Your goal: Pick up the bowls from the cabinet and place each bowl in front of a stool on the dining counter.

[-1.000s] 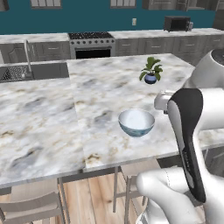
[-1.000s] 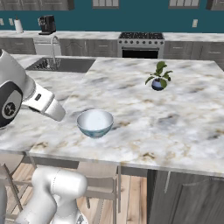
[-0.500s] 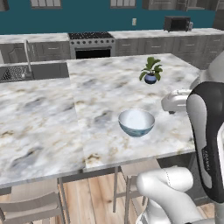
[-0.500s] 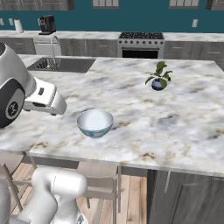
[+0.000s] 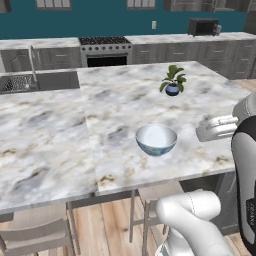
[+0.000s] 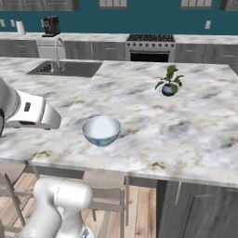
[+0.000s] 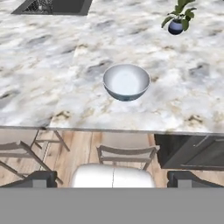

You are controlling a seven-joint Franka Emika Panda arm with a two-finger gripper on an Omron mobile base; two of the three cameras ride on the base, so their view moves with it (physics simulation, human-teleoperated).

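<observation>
White bowl w/ blue pattern (image 5: 156, 139) sits upright on the dining counter (image 5: 60, 145), close to the near edge, nothing inside it. It's on the marble slab's front strip, directly above a stool (image 7: 127, 154) tucked under the overhang; in the hand view the stool back lines up right below the bowl (image 7: 126, 82). From the right base view the bowl (image 6: 101, 130) stands alone, well apart from the small potted plant (image 6: 168, 81), which is farther back on the same slab. Inset sink (image 6: 65, 68) w/ tall faucet (image 6: 58, 49) is at the far left of the counter; range (image 5: 105, 50) and grey drawer units along the teal back wall, microwave (image 5: 203, 26) on the far worktop to the right, coffee machine (image 6: 50, 26) on the left worktop. Gripper (image 7: 113, 178) is pulled back off the counter, over the wood floor on the stool side, not touching the bowl; its two dark fingertips (image 7: 41, 178) stand far apart at the bottom of the hand view, jaws spread wide w/ nothing between them. A second stool (image 5: 37, 232) shows at lower left, also under the counter edge.
</observation>
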